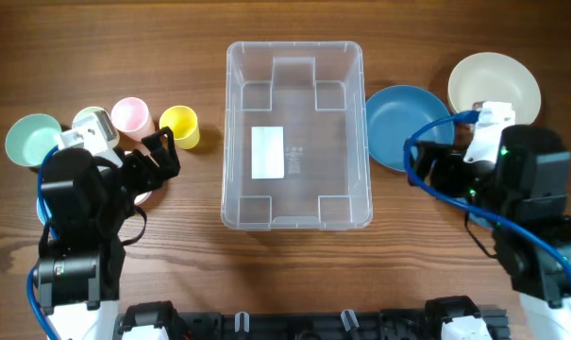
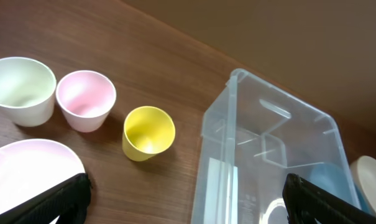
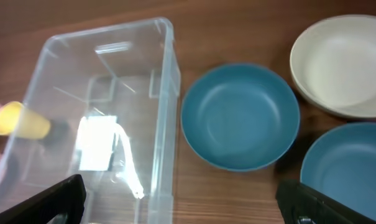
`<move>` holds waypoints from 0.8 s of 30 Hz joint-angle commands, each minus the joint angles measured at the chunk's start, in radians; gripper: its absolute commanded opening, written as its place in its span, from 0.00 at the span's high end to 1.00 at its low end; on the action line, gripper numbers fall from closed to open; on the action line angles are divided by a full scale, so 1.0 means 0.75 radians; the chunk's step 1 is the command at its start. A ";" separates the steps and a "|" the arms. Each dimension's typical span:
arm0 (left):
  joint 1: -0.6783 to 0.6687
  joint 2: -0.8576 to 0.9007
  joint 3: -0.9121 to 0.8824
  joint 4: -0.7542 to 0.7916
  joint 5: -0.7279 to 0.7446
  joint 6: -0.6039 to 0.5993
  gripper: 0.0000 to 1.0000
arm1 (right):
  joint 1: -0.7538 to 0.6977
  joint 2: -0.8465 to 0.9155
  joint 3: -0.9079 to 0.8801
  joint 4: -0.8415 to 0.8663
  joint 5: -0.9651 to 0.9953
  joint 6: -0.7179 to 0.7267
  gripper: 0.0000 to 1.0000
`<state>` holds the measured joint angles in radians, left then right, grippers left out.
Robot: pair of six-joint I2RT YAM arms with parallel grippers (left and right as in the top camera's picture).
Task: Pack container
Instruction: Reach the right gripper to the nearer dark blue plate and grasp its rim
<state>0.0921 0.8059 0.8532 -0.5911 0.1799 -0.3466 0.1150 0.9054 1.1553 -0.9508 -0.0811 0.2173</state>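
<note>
I log: container mid-table, yellow cup left, blue bowl right; left gripper, right gripper jaws wide apart.

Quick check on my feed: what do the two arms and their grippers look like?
Both the left arm and right arm are black and blocky, with white sections near their bases. A blue cable loops along each. Each wrist carries a small white block; a green light glows on the right arm. The fingers are black.
</note>
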 commanded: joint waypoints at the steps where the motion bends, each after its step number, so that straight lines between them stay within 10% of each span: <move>1: -0.007 -0.004 0.027 -0.032 0.049 -0.003 0.00 | -0.019 0.015 0.087 -0.060 0.199 0.233 0.00; 14: -0.007 -0.003 0.027 -0.051 0.043 -0.003 0.00 | -0.969 0.359 0.109 -0.332 -0.002 0.380 0.00; 24: -0.007 0.012 0.027 -0.041 0.043 -0.003 0.00 | -1.230 0.420 -0.161 -0.198 0.046 0.302 0.00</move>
<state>0.0921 0.8085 0.8532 -0.6292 0.1928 -0.3466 -0.7956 1.2163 1.1210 -1.1442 -0.0299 0.4877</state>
